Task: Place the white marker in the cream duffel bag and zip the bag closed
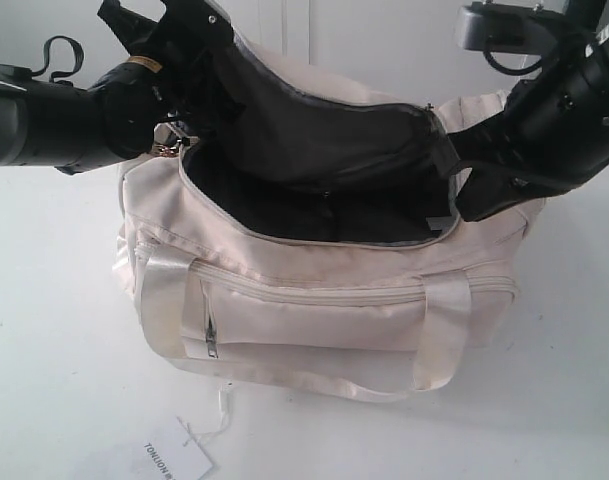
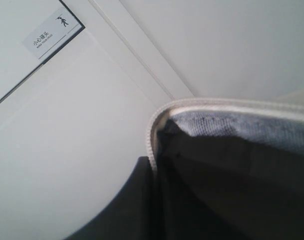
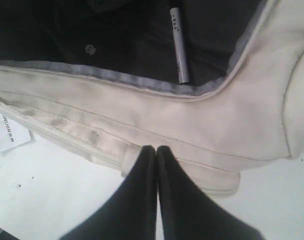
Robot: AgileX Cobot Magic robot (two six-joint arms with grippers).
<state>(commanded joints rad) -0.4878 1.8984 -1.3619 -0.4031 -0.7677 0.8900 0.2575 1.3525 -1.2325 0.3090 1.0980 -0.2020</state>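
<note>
Inside the cream fabric duffel bag (image 1: 334,320), slim white black-capped marker (image 3: 177,47) on black lining (image 3: 132,30), left hand (image 1: 169,40) clamped on raised flap (image 1: 314,120), right hand (image 3: 156,150) pinched shut, empty, at bag's right end.

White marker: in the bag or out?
In: the white marker lies on the black lining inside the cream duffel bag, whose top gapes unzipped.

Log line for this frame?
white marker: lying inside bag | cream duffel bag: unzipped, top open | right gripper: shut, outside bag
</note>
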